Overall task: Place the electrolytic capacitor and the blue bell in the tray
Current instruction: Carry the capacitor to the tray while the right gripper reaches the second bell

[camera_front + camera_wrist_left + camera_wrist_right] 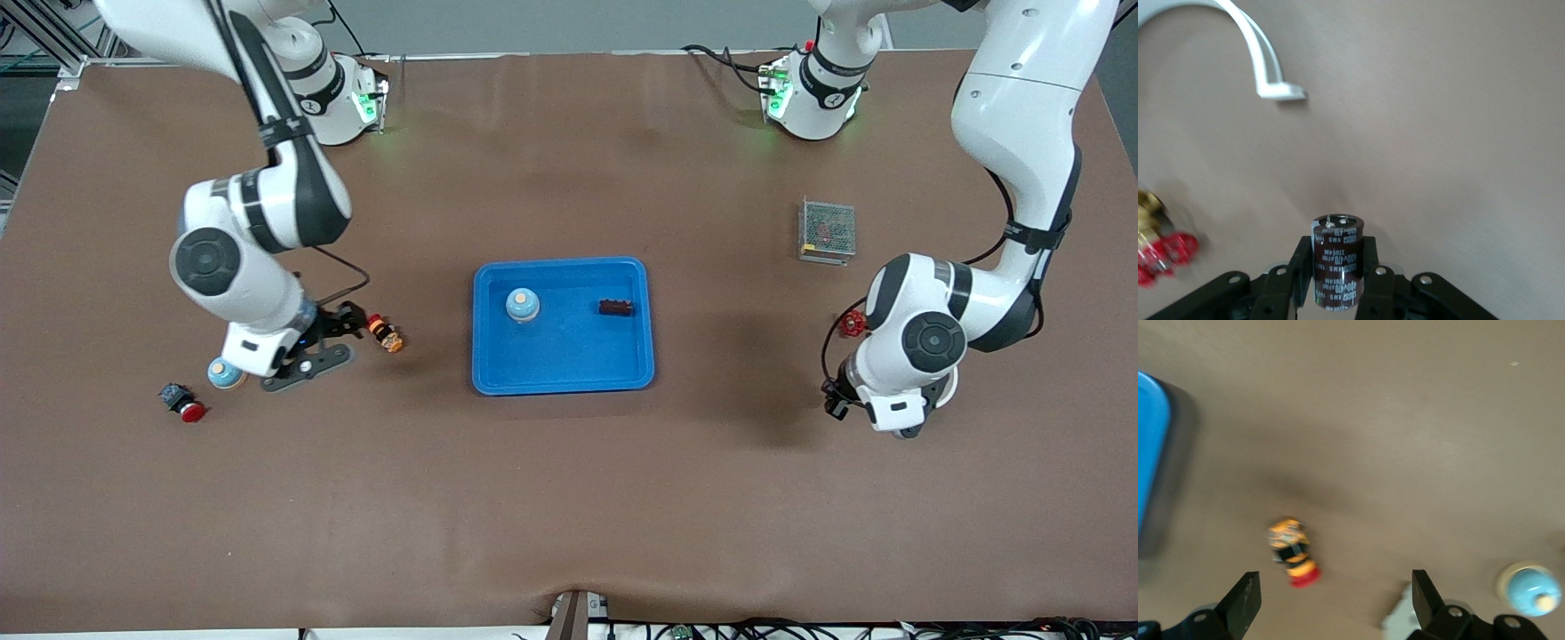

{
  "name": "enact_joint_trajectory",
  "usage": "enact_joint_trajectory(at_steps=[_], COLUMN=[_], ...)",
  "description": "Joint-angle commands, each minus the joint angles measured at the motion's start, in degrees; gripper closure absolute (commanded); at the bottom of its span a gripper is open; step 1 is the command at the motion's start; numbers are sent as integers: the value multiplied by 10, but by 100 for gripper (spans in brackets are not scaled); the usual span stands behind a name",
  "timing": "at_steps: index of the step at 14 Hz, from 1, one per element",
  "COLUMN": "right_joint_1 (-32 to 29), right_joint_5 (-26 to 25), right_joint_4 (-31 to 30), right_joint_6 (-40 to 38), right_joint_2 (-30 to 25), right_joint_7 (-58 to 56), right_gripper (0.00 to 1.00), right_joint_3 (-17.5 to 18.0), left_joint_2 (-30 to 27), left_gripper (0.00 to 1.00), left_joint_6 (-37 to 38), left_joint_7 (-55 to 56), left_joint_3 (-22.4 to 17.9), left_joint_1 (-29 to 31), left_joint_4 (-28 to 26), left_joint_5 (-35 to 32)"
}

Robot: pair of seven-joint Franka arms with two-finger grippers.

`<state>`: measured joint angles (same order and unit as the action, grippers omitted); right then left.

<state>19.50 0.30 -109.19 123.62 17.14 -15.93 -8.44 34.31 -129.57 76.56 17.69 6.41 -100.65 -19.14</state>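
Observation:
The bright blue tray [563, 373] lies mid-table. In it stand a pale blue bell [522, 305] and a small dark brown part [615, 308]. My left gripper [1336, 267] is shut on a dark brown electrolytic capacitor [1335, 260], held upright above bare table toward the left arm's end; in the front view this gripper [836, 404] is mostly hidden under the arm. My right gripper [1335, 600] is open and empty above the table toward the right arm's end [331, 342]. A second blue bell [225, 373] stands beside it and shows in the right wrist view [1530, 590].
An orange and yellow push button [386, 333] lies between the right gripper and the tray, also in the right wrist view [1293, 552]. A red push button [182, 403] lies near the second bell. A red valve handle [853, 323] and a metal mesh box [828, 230] lie near the left arm.

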Motion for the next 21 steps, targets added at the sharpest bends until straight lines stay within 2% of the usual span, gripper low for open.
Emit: enact_joint_trajectory(at_steps=[1,7,10,21], right_joint_1=[-43,-116,-146,-228], right_joint_5=[-9,-8,-7,2], right_joint_4=[-28,-50,-50,-72], right_joint_6=[34,100,113,174], right_joint_2=[-12,-4,7,47], right_joint_7=[-77,-216,-266,-407], right_gripper=[0,0,0,0], right_joint_3=[11,11,11,15], left_joint_2=[0,18,37,55], left_gripper=[100,100,100,100], left_joint_6=[6,6,6,-1], left_joint_7=[36,136,193,405], left_joint_3=[5,5,5,4], left_joint_1=[-25,-77,-120,-258], left_joint_4=[17,63,95,112], left_joint_5=[2,2,29,39])
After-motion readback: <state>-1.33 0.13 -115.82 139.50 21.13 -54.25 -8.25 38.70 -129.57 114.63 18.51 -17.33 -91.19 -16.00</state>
